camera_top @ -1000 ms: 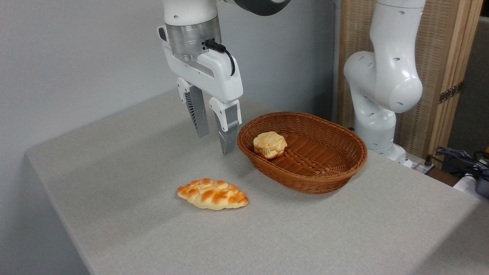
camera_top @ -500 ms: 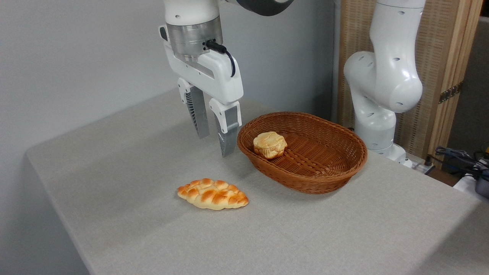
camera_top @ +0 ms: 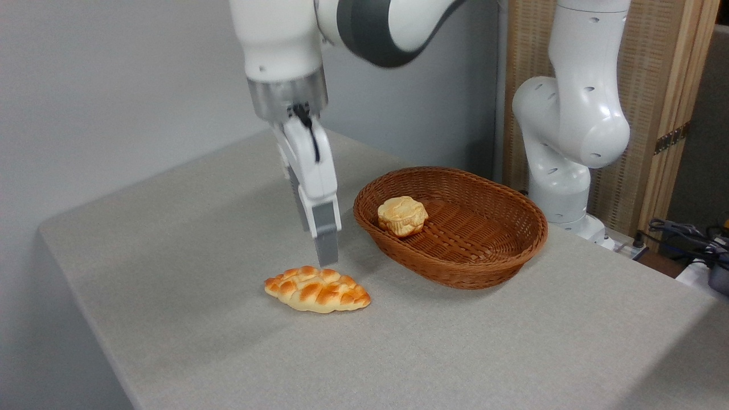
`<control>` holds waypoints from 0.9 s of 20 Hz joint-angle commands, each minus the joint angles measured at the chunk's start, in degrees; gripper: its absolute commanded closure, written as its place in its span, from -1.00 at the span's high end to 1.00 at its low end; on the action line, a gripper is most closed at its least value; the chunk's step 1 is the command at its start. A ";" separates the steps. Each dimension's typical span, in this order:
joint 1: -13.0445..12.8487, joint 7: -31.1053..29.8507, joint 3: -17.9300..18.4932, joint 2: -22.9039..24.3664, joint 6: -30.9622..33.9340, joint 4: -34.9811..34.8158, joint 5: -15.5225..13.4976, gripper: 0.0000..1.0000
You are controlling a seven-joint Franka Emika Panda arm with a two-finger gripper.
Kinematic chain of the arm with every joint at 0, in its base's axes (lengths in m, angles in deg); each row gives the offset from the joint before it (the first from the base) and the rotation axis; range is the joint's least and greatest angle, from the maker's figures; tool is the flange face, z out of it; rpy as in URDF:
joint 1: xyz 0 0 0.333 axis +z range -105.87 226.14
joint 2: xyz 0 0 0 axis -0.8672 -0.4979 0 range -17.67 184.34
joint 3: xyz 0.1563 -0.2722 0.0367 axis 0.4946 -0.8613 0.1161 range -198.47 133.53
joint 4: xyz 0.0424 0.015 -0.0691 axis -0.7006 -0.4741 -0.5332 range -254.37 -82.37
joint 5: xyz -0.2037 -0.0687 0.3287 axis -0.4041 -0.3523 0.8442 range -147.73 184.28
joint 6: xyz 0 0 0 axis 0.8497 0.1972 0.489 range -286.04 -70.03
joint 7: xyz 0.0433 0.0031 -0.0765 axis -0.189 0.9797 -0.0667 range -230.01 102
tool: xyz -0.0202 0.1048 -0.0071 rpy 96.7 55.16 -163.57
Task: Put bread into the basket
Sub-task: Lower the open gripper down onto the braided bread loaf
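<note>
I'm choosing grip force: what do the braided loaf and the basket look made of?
Bread: glossy, even orange glaze over a pale underside; looks like a foam or plastic replica, though real bread can't be ruled out. Basket: reddish-brown woven wicker, visible strands, slight sheen, probably stiff.

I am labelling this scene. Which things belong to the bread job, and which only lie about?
Job: braided bread on the table; wicker basket; gripper just above the loaf.

Only lying about: round bun already in the basket; cables at right.
</note>
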 commanded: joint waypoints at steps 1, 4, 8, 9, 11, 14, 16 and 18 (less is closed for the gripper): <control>-0.39 12.82 0.62 0.40 -1.64 -3.15 -0.36 1.00; -0.39 19.15 0.62 -0.30 -4.00 -5.17 -0.36 1.00; -0.83 21.71 0.62 -1.53 -7.87 -7.54 -0.36 1.00; -1.26 22.23 0.62 -2.06 -9.36 -8.42 -0.36 1.00; -1.62 23.55 0.53 -2.94 -10.78 -8.87 -0.36 1.00; -1.71 25.23 0.44 -4.17 -11.04 -8.78 -0.45 1.00; -2.84 25.23 0.26 -4.61 -11.04 -8.78 -0.45 1.00; -2.94 25.23 0.26 -5.14 -11.04 -8.78 -0.45 1.00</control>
